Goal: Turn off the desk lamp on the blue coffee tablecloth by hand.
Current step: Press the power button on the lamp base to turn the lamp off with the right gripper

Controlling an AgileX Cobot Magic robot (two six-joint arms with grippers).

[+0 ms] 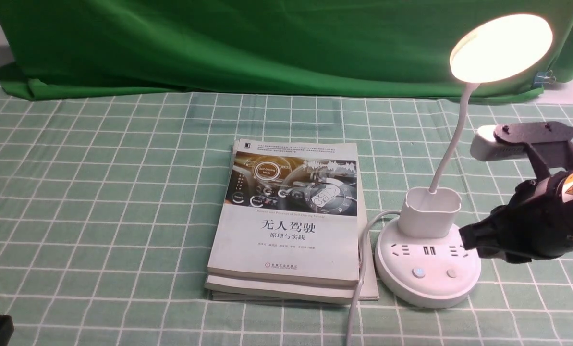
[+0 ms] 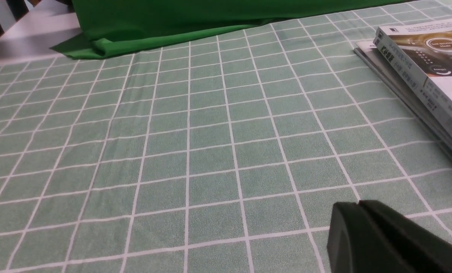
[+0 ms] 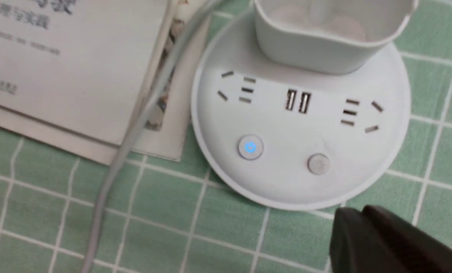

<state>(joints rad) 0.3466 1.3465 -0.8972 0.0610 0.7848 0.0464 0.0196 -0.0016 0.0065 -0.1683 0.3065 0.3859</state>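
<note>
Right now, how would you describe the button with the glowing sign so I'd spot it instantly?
Find the lit desk lamp standing to the right of the stacked books. On its round white base, look just in front of the sockets for two small round buttons. Yours is the one nearer the books, the power button, showing a blue symbol; its neighbour is plain grey.

book cover (top one): "无人驾驶 原理与实践", "self-driving mode"

The lamp base looks smooth matt plastic, the checked tablecloth woven cloth.
</note>
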